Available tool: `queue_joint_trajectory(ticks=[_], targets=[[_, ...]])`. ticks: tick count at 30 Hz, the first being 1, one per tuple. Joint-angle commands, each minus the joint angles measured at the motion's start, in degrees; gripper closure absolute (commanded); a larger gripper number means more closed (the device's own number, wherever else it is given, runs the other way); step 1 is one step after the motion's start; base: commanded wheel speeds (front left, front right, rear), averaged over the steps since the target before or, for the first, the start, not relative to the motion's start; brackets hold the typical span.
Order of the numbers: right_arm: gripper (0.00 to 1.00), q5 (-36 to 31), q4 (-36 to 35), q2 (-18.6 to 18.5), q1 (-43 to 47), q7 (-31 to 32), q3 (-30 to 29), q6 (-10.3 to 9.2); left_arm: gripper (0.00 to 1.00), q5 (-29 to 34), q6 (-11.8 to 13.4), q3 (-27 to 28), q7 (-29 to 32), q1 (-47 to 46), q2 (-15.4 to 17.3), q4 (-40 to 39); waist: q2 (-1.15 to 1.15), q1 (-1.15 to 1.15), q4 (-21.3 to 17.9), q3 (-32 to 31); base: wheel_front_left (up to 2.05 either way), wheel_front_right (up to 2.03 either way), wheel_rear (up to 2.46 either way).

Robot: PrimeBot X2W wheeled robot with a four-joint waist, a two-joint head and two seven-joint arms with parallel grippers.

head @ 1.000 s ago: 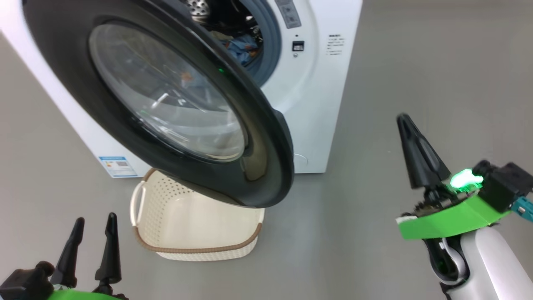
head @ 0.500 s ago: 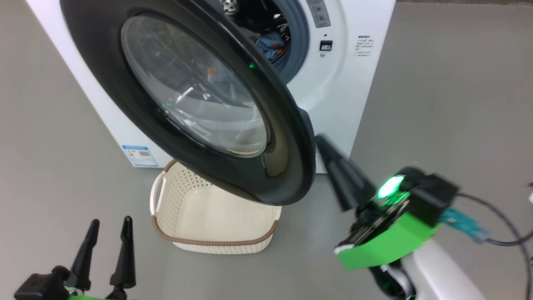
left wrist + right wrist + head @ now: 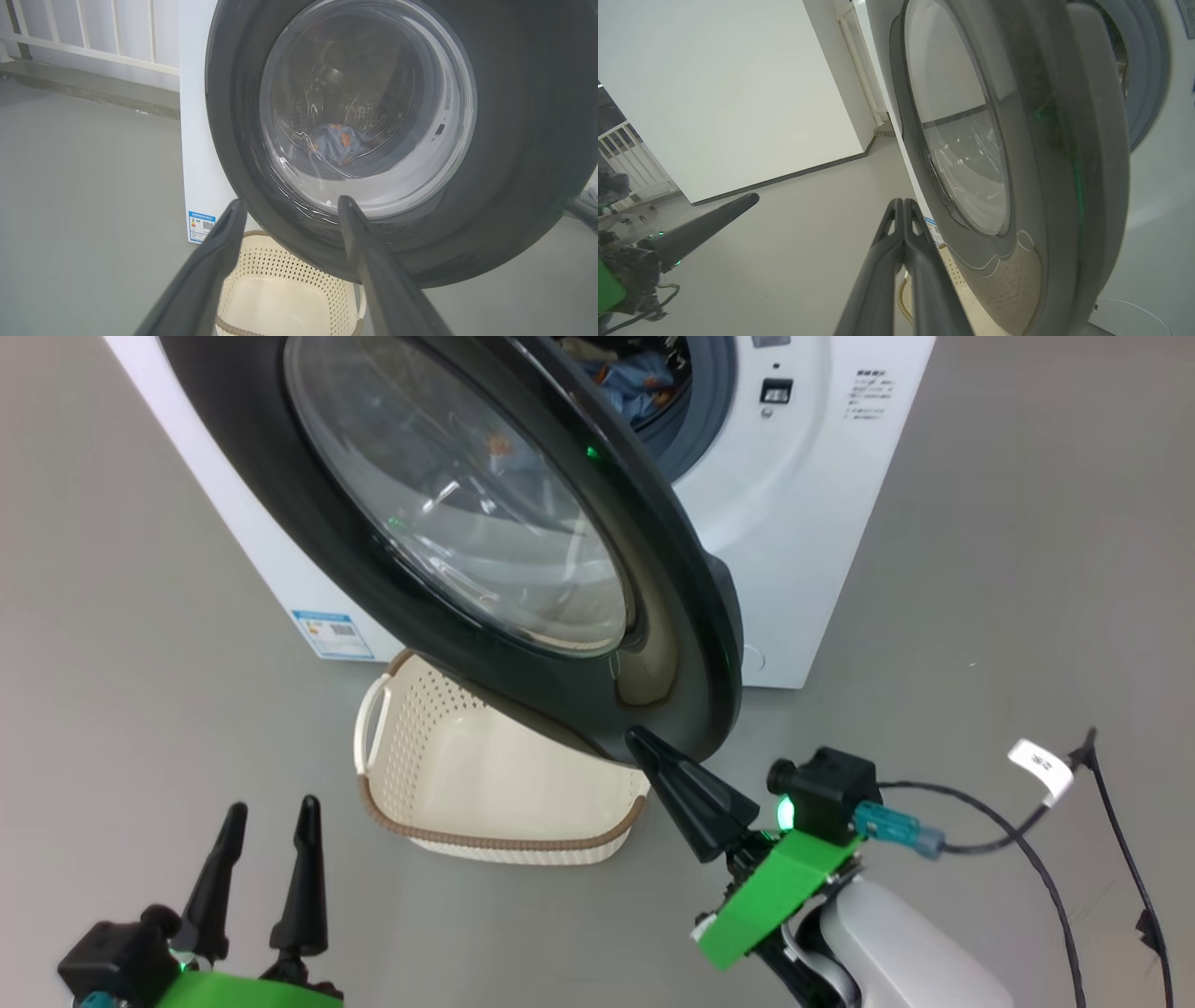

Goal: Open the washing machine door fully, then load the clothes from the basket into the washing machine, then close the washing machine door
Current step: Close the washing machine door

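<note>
head view: right gripper (image 3: 646, 747), clenched empty, at the washing machine door (image 3: 695, 644) rim; better push steadily until it latches; left gripper (image 3: 271, 807) spread.

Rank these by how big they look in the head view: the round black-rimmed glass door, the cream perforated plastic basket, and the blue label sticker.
Largest: the round black-rimmed glass door, also nearest the camera.
Next: the cream perforated plastic basket, partly hidden under it.
Smallest: the blue label sticker.

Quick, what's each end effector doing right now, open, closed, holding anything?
Left end effector: open, empty.
Right end effector: closed, holding nothing.
</note>
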Motion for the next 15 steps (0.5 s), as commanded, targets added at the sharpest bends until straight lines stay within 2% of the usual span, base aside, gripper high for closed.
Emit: queue_joint_trajectory(ticks=[1, 7, 15], targets=[[1.0, 0.3, -0.1, 1.2, -2.0, -0.3, 1.1, 0.09, 0.0, -0.2, -0.1, 1.8, -0.4, -2.6, 0.6, -0.9, 0.0, 0.0, 0.6, 0.9, 0.0, 0.0, 0.0], [1.0, 0.6, 4.1, 1.9, -4.5, -0.3, -0.9, 0.09, 0.0, -0.4, -0.1, 1.3, -0.4, -3.6, 0.5, -0.6, 0.0, 0.0, 1.1, 2.4, 0.0, 0.0, 0.0], [1.0, -0.3, 4.6, 1.6, -5.5, -0.3, -6.0, 0.09, 0.0, -0.5, -0.1, 1.2, -0.4, -4.8, 0.5, -0.7, 0.0, 0.0, 1.2, 4.1, 0.0, 0.0, 0.0]])
